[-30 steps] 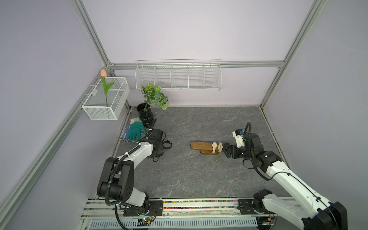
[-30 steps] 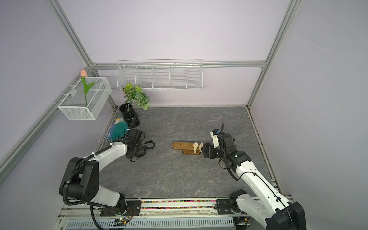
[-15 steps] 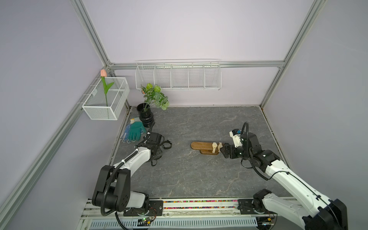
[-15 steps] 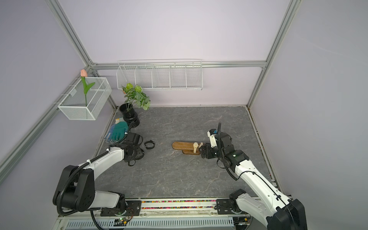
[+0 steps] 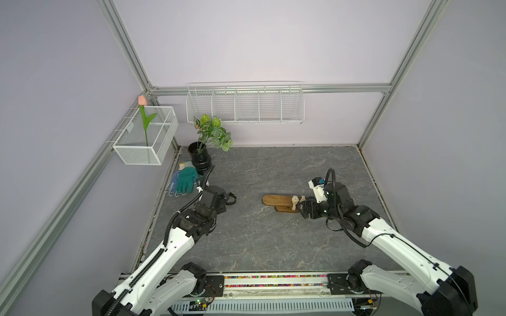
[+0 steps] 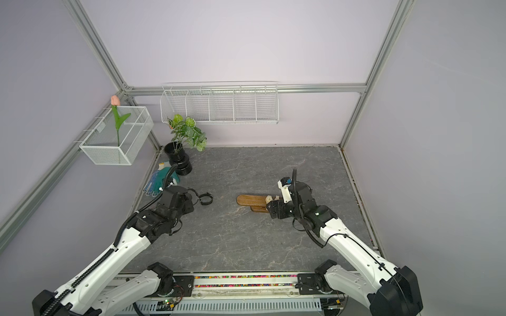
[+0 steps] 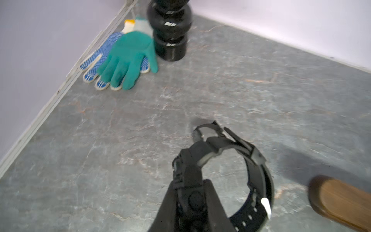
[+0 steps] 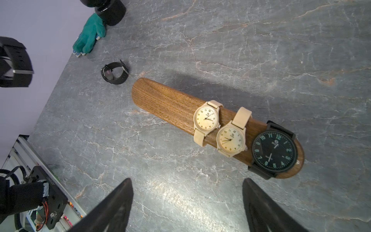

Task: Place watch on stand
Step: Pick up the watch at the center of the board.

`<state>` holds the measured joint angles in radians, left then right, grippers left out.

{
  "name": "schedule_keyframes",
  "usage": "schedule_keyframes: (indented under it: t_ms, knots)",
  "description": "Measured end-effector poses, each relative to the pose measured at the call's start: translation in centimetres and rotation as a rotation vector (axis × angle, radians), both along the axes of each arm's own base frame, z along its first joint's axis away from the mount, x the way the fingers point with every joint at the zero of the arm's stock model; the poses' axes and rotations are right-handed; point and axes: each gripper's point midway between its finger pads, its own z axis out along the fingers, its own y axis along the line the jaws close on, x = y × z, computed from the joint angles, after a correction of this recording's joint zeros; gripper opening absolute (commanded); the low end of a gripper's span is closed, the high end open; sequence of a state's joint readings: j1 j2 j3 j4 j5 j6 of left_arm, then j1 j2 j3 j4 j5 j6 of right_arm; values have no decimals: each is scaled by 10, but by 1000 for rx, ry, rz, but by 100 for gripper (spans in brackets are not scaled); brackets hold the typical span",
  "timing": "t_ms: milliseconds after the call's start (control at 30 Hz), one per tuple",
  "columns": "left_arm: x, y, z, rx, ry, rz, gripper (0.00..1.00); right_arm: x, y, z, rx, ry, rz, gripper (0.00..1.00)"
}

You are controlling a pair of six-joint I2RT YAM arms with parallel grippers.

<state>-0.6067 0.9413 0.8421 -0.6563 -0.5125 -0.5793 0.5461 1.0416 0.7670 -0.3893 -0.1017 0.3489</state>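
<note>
My left gripper (image 7: 187, 166) is rising since a second ago, clamping a black watch (image 7: 259, 176), while my right gripper (image 8: 187, 180) is hovering wide apart beside the stand (image 8: 166, 100).

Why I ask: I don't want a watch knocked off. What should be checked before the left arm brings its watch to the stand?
1. Grip: left gripper shut on the held black watch: ok.
2. Room: the stand is bare at the end facing the left arm: ok.
3. Seated watches: first beige watch, second beige watch and black-faced watch crowd the other end, the second off-centre: not ok.
4. Path: a loose black watch lies on the table between left gripper and stand; clearance above it: cannot tell.
5. Right gripper: open, empty, by the occupied end: ok.
</note>
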Motion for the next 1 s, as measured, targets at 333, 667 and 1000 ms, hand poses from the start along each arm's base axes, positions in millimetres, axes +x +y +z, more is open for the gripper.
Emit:
schedule_keyframes:
  t_ms: [333, 667, 1000]
  knots:
    - [-9, -134, 47, 63, -114, -353, 7, -9, 24, 33, 142, -51, 33, 79]
    - [-21, -208, 54, 149, -149, -527, 7, -20, 51, 59, 256, -87, 83, 72]
    - [-29, -231, 46, 223, -149, -597, 7, -20, 57, 66, 298, -85, 80, 59]
